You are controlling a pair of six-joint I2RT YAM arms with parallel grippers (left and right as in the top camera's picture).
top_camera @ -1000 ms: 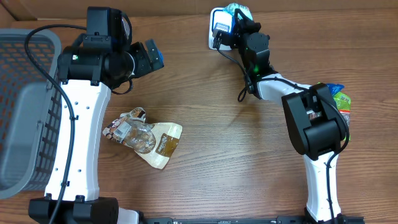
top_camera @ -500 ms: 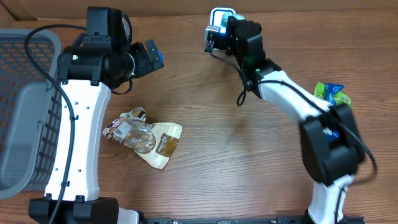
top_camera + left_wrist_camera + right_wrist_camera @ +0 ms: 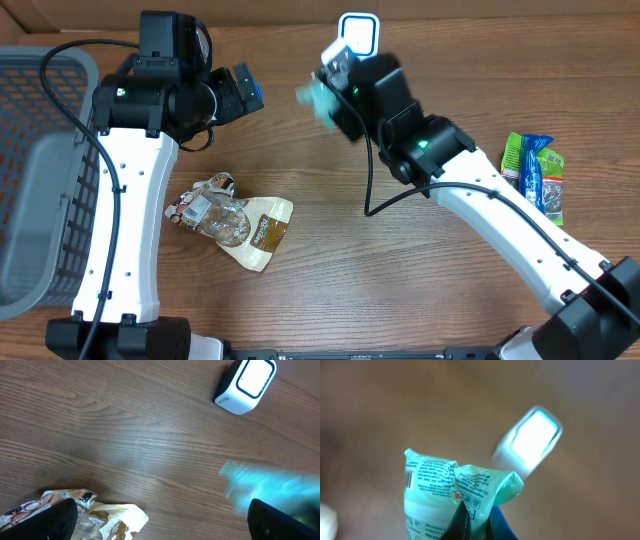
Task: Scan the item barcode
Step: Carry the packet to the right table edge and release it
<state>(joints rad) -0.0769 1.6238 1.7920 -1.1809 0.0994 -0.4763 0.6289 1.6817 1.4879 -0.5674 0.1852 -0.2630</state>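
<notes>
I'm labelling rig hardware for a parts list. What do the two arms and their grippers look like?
Both are alike: the left arm and right arm have long white links joined by blocky black joint housings, each with a small green light. A loose black cable trails along each. The left gripper has blue trim and dark fingers; the right gripper looks dark too.
</notes>
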